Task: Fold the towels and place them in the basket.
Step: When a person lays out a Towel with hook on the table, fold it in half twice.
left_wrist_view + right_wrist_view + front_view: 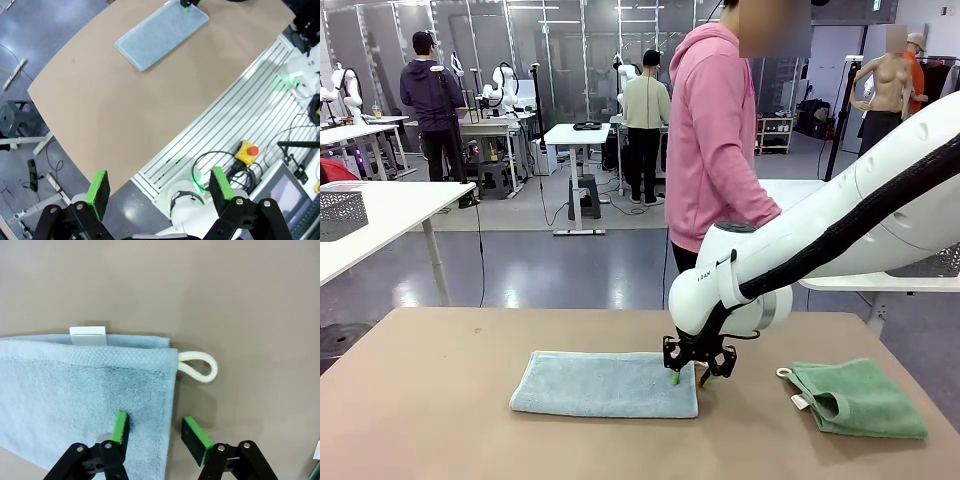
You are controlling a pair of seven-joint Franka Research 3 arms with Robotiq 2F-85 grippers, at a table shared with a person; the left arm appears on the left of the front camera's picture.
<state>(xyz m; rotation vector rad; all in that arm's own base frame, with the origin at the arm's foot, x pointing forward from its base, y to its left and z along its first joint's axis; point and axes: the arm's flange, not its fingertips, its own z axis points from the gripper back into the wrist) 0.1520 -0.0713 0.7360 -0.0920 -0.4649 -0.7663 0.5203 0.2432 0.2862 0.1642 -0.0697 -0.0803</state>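
Right wrist view: grey-blue towel (pixel 85 390) lies flat, already folded in layers, on the table (pixel 240 295) – soft, limp terry, best pinched at its right edge near the white loop (pixel 200 365). Right gripper (pixel 157 430) straddles that edge, jaws narrow but not visibly clamped. Two towels – the green towel (pixel 860 398) lies crumpled well apart. Left gripper (pixel 160 187) hangs wide, empty

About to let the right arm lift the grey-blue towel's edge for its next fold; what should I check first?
1. Right gripper fingers straddle the grey-blue towel edge: ok.
2. Fingers pinched onto the cloth: not ok, a gap remains.
3. White loop outside the fingers: ok.
4. Left gripper open, far from the towel: ok.
5. Mint green towel apart from the fold area: ok.
6. Both folded layers caught: cannot tell.
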